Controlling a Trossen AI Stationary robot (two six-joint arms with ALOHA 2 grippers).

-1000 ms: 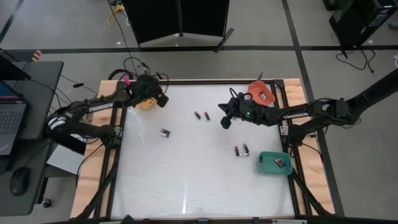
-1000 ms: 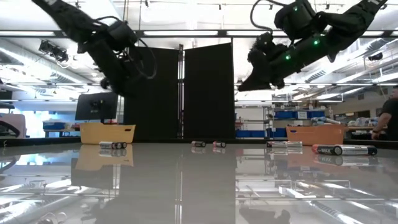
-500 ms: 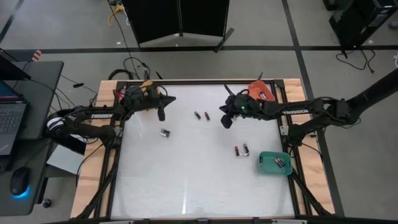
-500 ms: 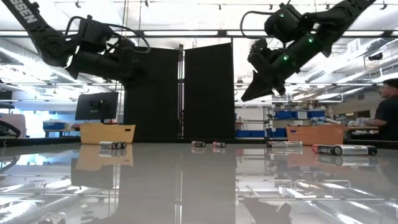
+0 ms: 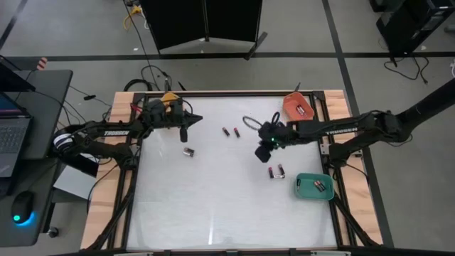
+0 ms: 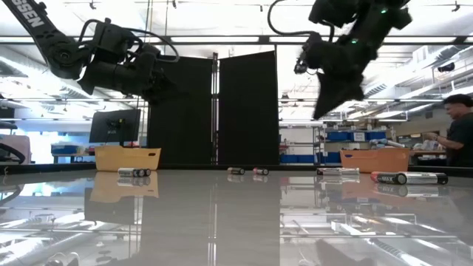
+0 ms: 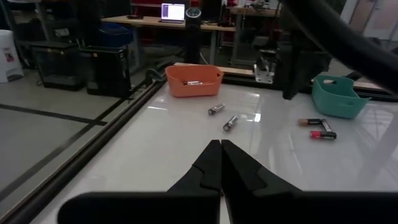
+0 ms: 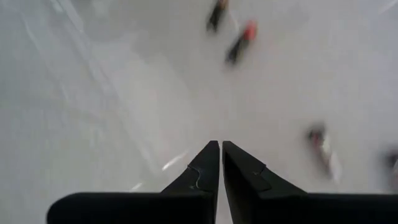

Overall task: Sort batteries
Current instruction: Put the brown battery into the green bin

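Loose batteries lie on the white table: two (image 5: 188,151) left of centre, a pair (image 5: 230,131) farther back, and three near the green tray (image 5: 313,187). More batteries sit in the green tray and in the red-orange tray (image 5: 297,107). My left gripper (image 5: 185,134) hangs shut and nearly level above the far left of the table, holding nothing (image 7: 221,147). My right gripper (image 5: 263,153) slants down above the three by the green tray, with its fingers together and nothing between them (image 8: 221,145).
An orange-yellow tray (image 5: 168,99) stands at the far left corner, partly behind my left arm. Wooden rails and a dark frame border the table (image 5: 213,206). A person (image 6: 460,133) stands in the room beyond the right side.
My left gripper has tipped up from pointing down over the orange-yellow tray to nearly level, shifting a little toward the table's middle. My right gripper has moved toward the near edge and tipped more steeply downward, now above the three beside the green tray.
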